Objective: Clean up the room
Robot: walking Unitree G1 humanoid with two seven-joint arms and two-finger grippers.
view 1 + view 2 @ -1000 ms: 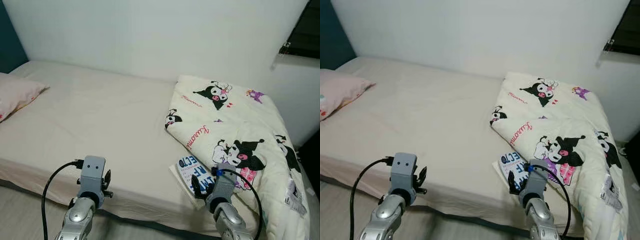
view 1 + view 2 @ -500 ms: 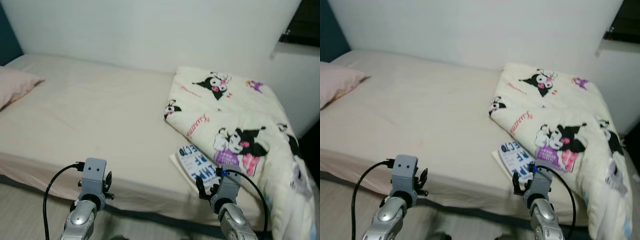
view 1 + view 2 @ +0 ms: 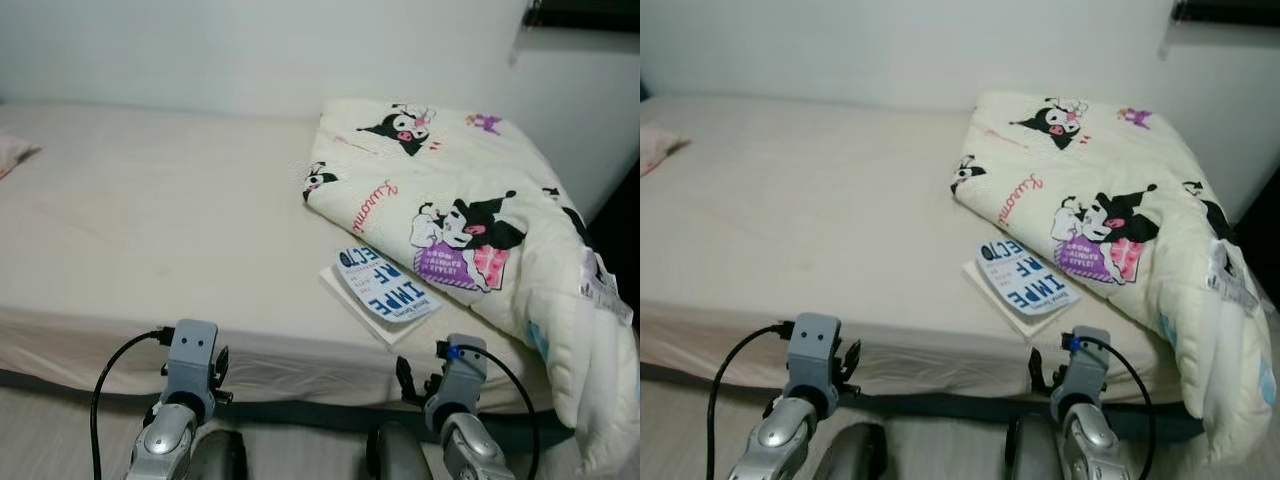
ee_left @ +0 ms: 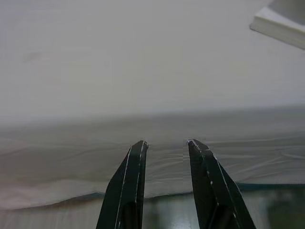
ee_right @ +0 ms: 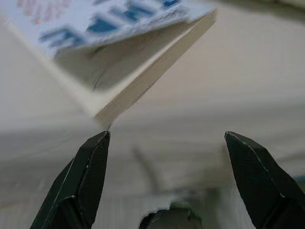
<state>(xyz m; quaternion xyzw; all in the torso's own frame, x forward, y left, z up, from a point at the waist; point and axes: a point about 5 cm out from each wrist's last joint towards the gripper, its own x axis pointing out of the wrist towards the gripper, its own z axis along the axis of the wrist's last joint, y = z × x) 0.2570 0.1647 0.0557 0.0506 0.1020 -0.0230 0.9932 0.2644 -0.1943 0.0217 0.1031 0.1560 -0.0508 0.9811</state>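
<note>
Approach step: right gripper [image 5: 167, 143] fingers open wide at book [image 3: 385, 291] corner on bed [image 3: 150, 230]; left gripper [image 4: 164, 143] fingers apart, idle. Next: reach fwd, grip book.

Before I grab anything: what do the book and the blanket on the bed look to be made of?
Book: paper, likely a softcover; the right wrist view shows a thin, bending cover over a pale block of page edges. The cover looks smooth, printed in blue.
Blanket: soft padded fabric, matte cream with cartoon prints; it lies in puffy folds and droops over the bed edge.
</note>
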